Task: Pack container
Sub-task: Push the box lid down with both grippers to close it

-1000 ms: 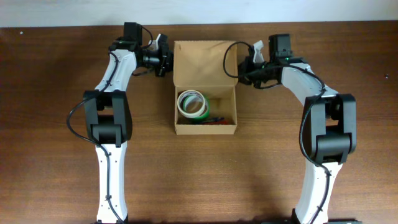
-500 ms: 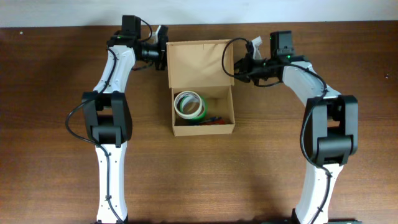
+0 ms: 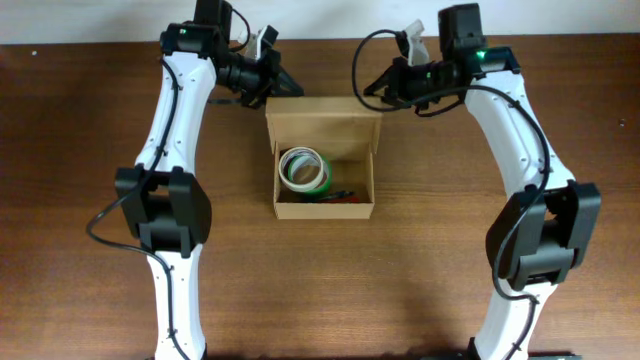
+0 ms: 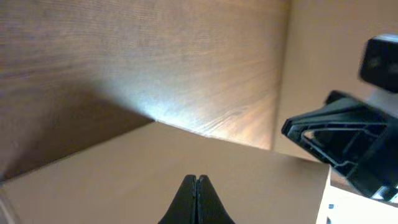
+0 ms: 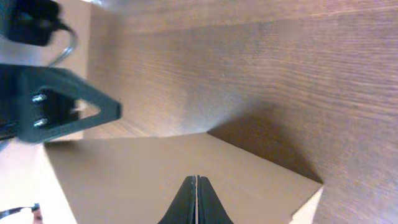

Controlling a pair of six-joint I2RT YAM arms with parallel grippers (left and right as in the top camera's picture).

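Overhead: dark wood-grain table [image 3: 80, 150] meets a white wall [image 3: 320, 15]. The box [image 3: 327, 209] sits centre-far, lid [image 3: 322, 118] part raised, tape [image 3: 306, 168] inside. Left gripper [image 3: 290, 88] and right gripper [image 3: 371, 93], both pressed together, sit at the lid's far corners.

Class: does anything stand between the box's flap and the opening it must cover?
Nothing visible does. The tape rolls lie inside the container; the left claw and right claw flank the flap.
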